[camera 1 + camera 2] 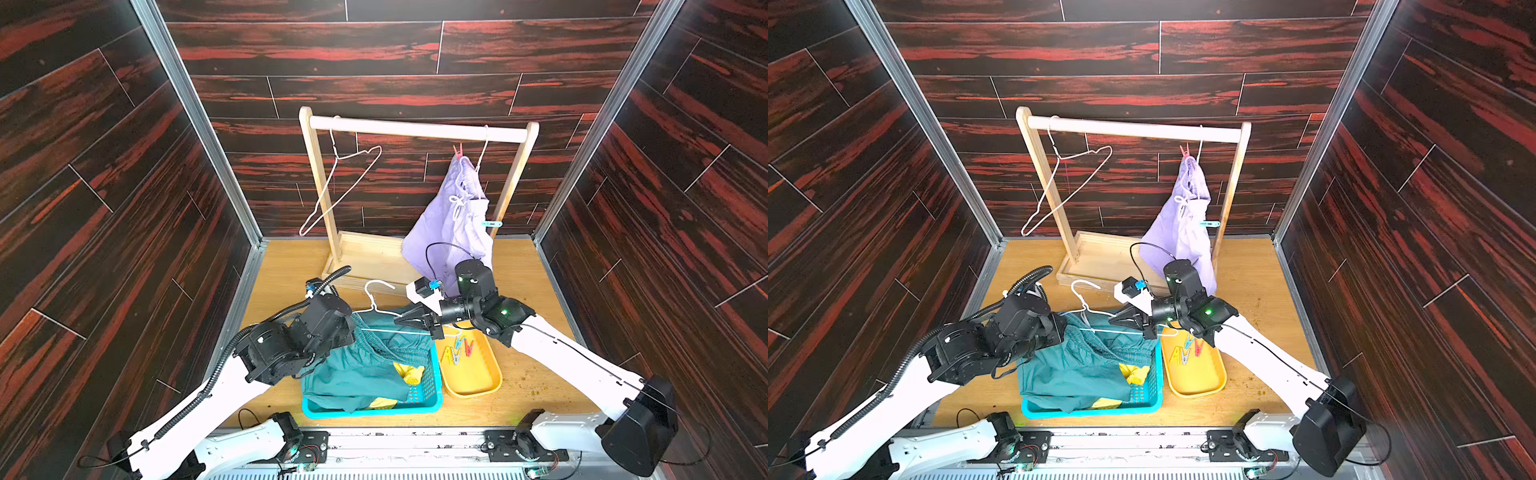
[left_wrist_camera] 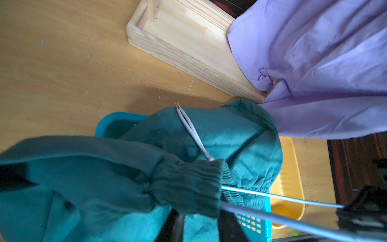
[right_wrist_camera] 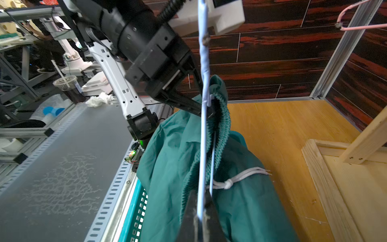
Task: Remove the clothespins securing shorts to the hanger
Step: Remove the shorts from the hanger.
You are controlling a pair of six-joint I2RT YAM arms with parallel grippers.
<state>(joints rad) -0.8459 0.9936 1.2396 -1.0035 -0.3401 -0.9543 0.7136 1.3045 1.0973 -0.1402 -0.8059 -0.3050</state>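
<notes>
Pinching the waistband of the teal shorts [image 1: 361, 374] above the blue basket [image 1: 432, 399], the left gripper [image 3: 209, 104] has narrow jaws. The right gripper [image 1: 401, 321] has its jaws clamped on the white hanger [image 1: 376, 291] (its wire runs through that waistband). Loose clothespins [image 1: 457, 351] lie in the yellow tray [image 1: 490, 382]; two more pin the lavender shorts [image 1: 449, 224] hanging on the rack [image 1: 415, 129].

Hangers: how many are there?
3. An empty hanger on the rack; a second hanger there carrying the lavender shorts; a third hanger in the teal shorts over the basket, held by the right claw. None seems hidden.
</notes>
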